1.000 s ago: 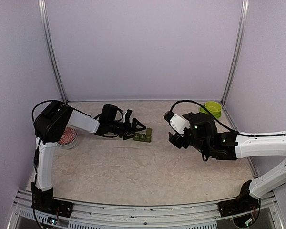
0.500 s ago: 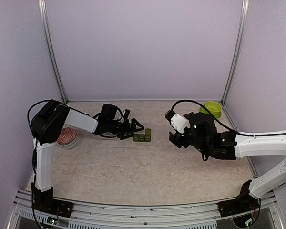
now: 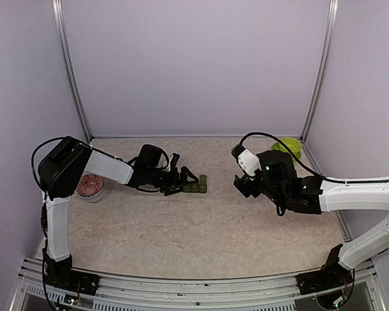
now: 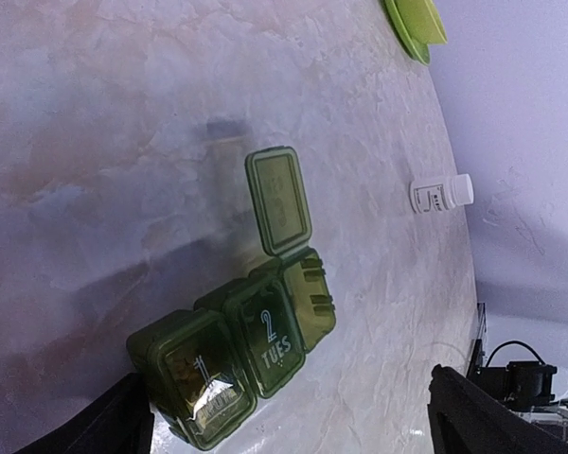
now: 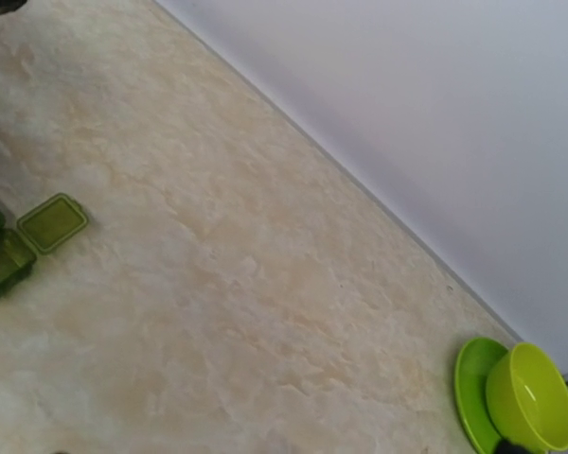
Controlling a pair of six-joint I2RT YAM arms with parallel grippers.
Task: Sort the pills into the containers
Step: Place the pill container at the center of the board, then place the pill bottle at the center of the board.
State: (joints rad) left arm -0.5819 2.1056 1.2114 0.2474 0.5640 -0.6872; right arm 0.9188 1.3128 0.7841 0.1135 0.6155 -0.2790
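Observation:
The containers (image 3: 196,187) are a dark green strip of three joined compartments on the table (image 3: 201,227). In the left wrist view the containers (image 4: 237,345) show lids marked 1 and 2 shut, and the third lid (image 4: 278,199) flipped open. Something brownish shows through lid 1. My left gripper (image 3: 183,183) is open, low over the table, its fingers either side of the strip's near end (image 4: 284,409). My right gripper (image 3: 244,185) hovers to the right, apart from the strip; its fingers stay outside the right wrist view. A round dish of reddish pills (image 3: 91,186) sits at the far left.
A lime-green bowl (image 3: 288,148) on its saucer stands in the back right corner, also in the right wrist view as the bowl (image 5: 530,397). A small white object (image 4: 442,194) shows beyond the strip. Walls close the back and both sides.
My left gripper has moved slightly at the same height until its fingers flank the strip's end. The right gripper has drifted slightly right and back.

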